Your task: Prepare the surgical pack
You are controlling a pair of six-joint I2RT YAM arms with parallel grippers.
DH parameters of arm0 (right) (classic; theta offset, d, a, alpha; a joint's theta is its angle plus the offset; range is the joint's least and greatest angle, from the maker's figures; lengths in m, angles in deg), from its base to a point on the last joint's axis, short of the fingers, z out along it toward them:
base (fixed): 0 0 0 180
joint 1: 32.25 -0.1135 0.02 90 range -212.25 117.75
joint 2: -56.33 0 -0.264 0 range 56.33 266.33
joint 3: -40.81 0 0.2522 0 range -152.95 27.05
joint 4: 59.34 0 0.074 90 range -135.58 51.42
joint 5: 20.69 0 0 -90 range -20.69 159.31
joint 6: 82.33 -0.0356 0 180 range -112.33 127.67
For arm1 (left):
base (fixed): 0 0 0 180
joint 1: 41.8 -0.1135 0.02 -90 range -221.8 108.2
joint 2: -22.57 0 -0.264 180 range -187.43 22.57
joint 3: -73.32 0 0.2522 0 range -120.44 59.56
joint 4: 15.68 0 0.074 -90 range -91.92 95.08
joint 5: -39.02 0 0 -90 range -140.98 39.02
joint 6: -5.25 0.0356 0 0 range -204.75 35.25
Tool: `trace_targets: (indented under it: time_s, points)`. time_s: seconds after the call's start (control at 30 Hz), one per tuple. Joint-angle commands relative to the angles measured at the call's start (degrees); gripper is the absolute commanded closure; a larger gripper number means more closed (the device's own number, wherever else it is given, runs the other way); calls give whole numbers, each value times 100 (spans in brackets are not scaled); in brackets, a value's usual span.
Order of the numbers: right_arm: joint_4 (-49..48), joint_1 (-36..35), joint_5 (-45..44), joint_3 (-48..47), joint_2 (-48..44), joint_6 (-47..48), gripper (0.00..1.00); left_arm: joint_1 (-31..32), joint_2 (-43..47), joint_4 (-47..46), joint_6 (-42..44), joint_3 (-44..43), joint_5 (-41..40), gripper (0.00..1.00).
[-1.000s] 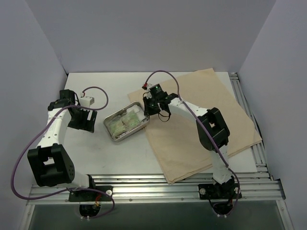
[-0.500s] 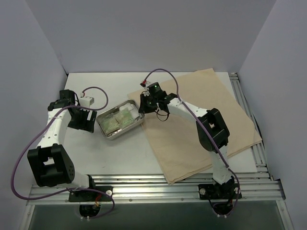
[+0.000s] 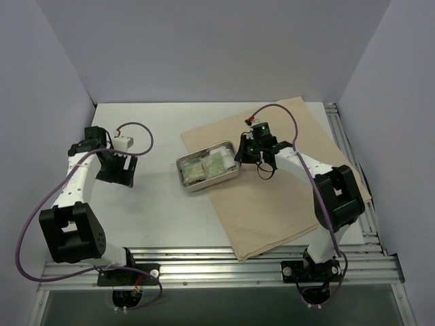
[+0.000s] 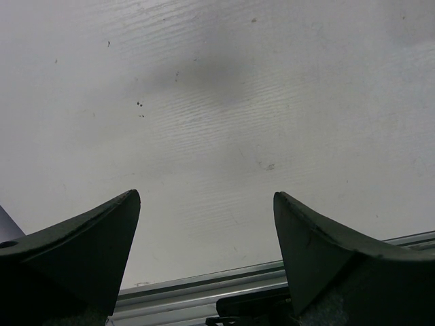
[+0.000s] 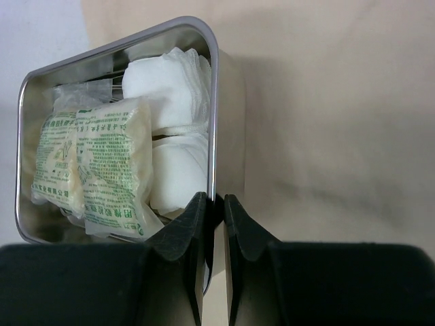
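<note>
A shiny steel tray [image 3: 233,172] sits with its right part on the left edge of a tan cloth sheet [image 3: 292,183]. My right gripper [image 3: 243,155] is shut on the tray's right wall [image 5: 215,102], one finger inside and one outside. Inside the tray lie white gauze squares [image 5: 170,85] and green-printed packets [image 5: 112,163]. My left gripper [image 3: 122,170] hovers open over bare table at the far left, nothing between its fingers [image 4: 88,238]. Scissors and tweezers do not show.
A metal rail [image 3: 224,261] runs along the near table edge, and shows under the left gripper [image 4: 204,285]. White walls close in the table at left, back and right. The cloth [image 5: 326,102] spreads to the right of the tray.
The right gripper has dragged the tray rightward from the bare table onto the cloth's left edge, after first shifting it slightly left. The left arm has stayed still.
</note>
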Motion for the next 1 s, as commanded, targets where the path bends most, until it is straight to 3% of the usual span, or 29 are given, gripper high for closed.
trace_targets:
  time_s: [0.0, 0.17, 0.3, 0.4, 0.67, 0.97]
  points:
    - [-871, 316, 188, 333, -862, -418, 100, 25, -76, -113, 67, -356, 225, 11]
    - [-889, 677, 161, 1019, -1644, -479, 100, 235, -243, -69, 6, -663, 164, 11]
    - [-687, 932, 30, 1423, -2119, -479, 100, 962, -480, -156, -55, -1023, -108, 11]
    - [-554, 1248, -58, 1836, -2427, -462, 100, 1439, -831, -270, -161, -1471, -328, 4]
    - [-458, 2074, -111, 2969, -2972, -400, 100, 2256, -2106, -998, -899, -2745, -214, 6]
    - [42, 2532, -673, 3287, -3333, -76, 100, 2819, -3793, -1440, -1681, -4038, -372, 6]
